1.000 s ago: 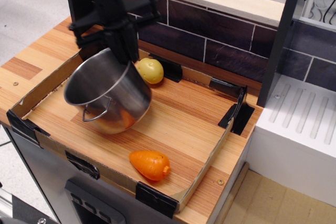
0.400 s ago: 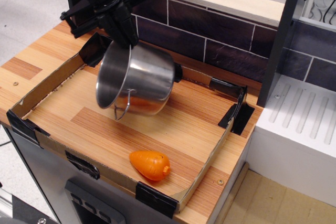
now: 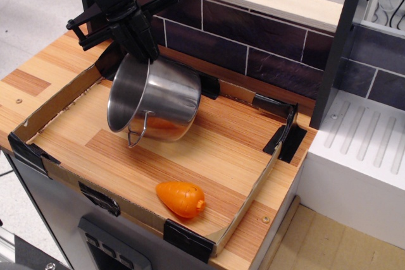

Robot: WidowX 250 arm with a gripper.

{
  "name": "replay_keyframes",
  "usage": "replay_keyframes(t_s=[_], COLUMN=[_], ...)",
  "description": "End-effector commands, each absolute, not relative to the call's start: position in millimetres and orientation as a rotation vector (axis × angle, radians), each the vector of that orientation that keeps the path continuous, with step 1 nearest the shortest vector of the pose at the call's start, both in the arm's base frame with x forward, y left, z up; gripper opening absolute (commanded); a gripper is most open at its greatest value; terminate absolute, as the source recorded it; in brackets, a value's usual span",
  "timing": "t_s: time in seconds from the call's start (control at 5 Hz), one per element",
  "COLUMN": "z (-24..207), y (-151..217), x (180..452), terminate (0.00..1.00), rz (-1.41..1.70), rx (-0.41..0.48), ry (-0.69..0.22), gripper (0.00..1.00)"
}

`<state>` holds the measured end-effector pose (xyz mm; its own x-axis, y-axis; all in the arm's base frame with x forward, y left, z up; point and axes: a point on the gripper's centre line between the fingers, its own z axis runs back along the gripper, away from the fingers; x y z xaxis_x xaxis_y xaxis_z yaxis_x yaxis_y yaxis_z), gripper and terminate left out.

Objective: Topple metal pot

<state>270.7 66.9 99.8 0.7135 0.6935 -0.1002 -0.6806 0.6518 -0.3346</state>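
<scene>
The metal pot (image 3: 163, 102) is shiny steel and hangs tilted, with its open mouth facing the upper left and one wire handle (image 3: 137, 132) dangling at the rim. My black gripper (image 3: 143, 53) comes down from the top left and is shut on the pot's upper rim. The pot sits over the back left part of the wooden board; I cannot tell whether its lower side touches the wood. The yellow toy vegetable is hidden behind the pot.
An orange toy vegetable (image 3: 180, 198) lies near the front edge. A low cardboard wall (image 3: 61, 92) with black corner clips rings the board. A dark tiled wall (image 3: 266, 49) stands behind, and a white drainer (image 3: 367, 143) is at the right.
The gripper lifted and swung the pot from the left toward the back, hiding the yellow toy, then shifted it slightly left and down. The orange toy has not moved.
</scene>
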Motion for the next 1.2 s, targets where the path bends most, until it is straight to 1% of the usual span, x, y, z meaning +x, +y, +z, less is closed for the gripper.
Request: replay_keyframes(t_s=[0.0, 0.2, 0.4, 0.6, 0.8, 1.0], z=[94, 96, 101, 109, 127, 148], y=[95, 112, 120, 122, 122, 120], x=[251, 236, 230, 232, 236, 242], terminate=[0.00, 0.00, 0.00, 0.00, 0.00, 0.00], rz=[0.776, 0.752, 0.713, 0.749, 0.827, 0.891], rx=[-0.310, -0.273, -0.229, -0.226, -0.120, -0.113], ry=[-0.059, -0.085, -0.076, -0.076, -0.182, -0.201], gripper=[1.00, 0.00, 1.00, 1.00, 1.00, 1.00])
